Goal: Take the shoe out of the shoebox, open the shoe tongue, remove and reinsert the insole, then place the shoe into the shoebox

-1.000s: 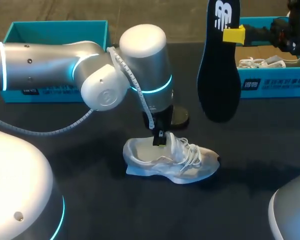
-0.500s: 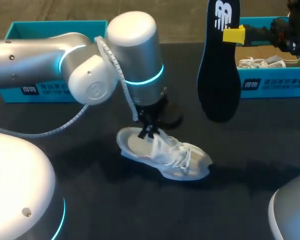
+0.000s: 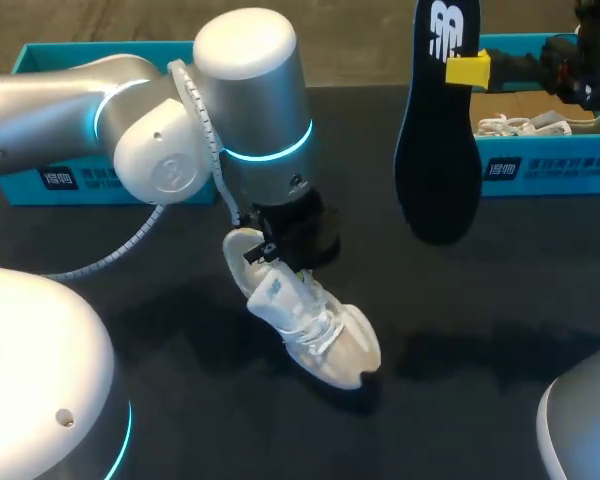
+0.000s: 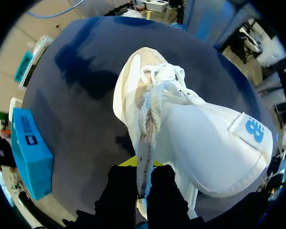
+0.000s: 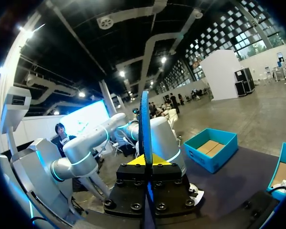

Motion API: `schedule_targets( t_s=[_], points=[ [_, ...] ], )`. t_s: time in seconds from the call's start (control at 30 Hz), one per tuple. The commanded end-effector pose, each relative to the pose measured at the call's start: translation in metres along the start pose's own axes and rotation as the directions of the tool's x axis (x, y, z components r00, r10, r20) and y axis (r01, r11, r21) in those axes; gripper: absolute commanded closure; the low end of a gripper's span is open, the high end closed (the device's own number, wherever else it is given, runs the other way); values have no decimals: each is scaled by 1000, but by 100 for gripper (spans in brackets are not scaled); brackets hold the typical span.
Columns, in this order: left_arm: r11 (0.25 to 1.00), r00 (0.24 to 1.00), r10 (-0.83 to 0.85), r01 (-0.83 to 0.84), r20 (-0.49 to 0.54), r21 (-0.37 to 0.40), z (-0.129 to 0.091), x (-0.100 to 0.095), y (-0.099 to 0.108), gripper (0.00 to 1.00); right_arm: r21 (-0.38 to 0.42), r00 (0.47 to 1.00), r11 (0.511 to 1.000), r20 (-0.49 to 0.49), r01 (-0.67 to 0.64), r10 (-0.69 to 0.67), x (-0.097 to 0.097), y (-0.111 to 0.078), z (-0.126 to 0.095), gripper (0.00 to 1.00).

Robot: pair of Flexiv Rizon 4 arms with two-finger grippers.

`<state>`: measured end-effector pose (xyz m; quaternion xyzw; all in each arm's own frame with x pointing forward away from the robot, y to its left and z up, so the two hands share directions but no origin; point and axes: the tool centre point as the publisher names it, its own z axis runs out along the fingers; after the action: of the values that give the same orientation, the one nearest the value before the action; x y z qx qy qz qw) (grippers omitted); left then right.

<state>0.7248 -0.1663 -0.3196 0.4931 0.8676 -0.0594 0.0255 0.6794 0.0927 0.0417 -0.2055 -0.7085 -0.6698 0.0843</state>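
Hanging from the left gripper (image 3: 278, 252), whose fingers are pinched shut near its opening, the shoe (image 3: 318, 335) tilts toe-down at mid-table, toe seemingly touching. Light, soft upper (likely to sag and swing); better held by the firmer collar than the laces. Rightward, the insole (image 3: 438, 150) hangs upright, thin and floppy, clamped near its top by the right gripper (image 3: 467, 70), before the shoebox (image 3: 550, 165).

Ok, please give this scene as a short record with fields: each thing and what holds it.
shoe: white, tilted, heel end up, over the table
left jaws: shut on the shoe
insole: black, upright, out of the shoe
right jaws: shut on the insole
left shoebox: teal, at the back
right shoebox: teal, at the back, a second white shoe inside
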Motion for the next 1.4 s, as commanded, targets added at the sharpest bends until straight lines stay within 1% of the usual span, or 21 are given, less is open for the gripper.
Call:
schedule_targets(
  t_s=[0.03,0.43,0.47,0.5,0.73,0.77,0.87,1.2,1.27,1.3,1.4],
  points=[
    [957,957,287,-288,-38,-18,-3,3,-1,100,3,1000,1000,-1,-1,1,-2,2,4,100],
    [957,957,287,-288,-38,-18,-3,3,-1,100,3,1000,1000,-1,-1,1,-2,2,4,100],
    [944,944,326,-328,-48,-43,-1,0,-4,100,3,1000,1000,-1,-1,1,-2,2,4,100],
    [932,932,358,-360,-54,-48,0,-2,-7,100,3,1000,1000,-1,-1,1,-2,2,4,100],
    [875,877,477,-480,-63,-63,7,-9,-16,100,3,1000,1000,-1,-1,1,-2,2,4,100],
    [854,856,514,-517,-62,-63,10,-10,-18,100,3,1000,1000,-1,-1,1,-2,2,4,100],
    [831,834,545,-551,-90,-75,16,-13,-22,100,3,1000,1000,-1,-1,1,-2,2,4,100],
    [810,805,580,-586,-126,-13,26,-24,-35,100,3,1000,1000,-1,-1,1,-2,2,4,100],
    [810,803,581,-587,-131,-9,27,-25,-37,100,3,1000,1000,-1,-1,1,-2,2,4,100],
    [803,795,593,-596,-130,14,28,-26,-38,100,3,1000,1000,-1,-1,1,-2,2,4,100],
    [795,786,603,-606,-136,20,29,-25,-41,100,3,1000,1000,-1,-1,1,-2,2,4,100]
  ],
)
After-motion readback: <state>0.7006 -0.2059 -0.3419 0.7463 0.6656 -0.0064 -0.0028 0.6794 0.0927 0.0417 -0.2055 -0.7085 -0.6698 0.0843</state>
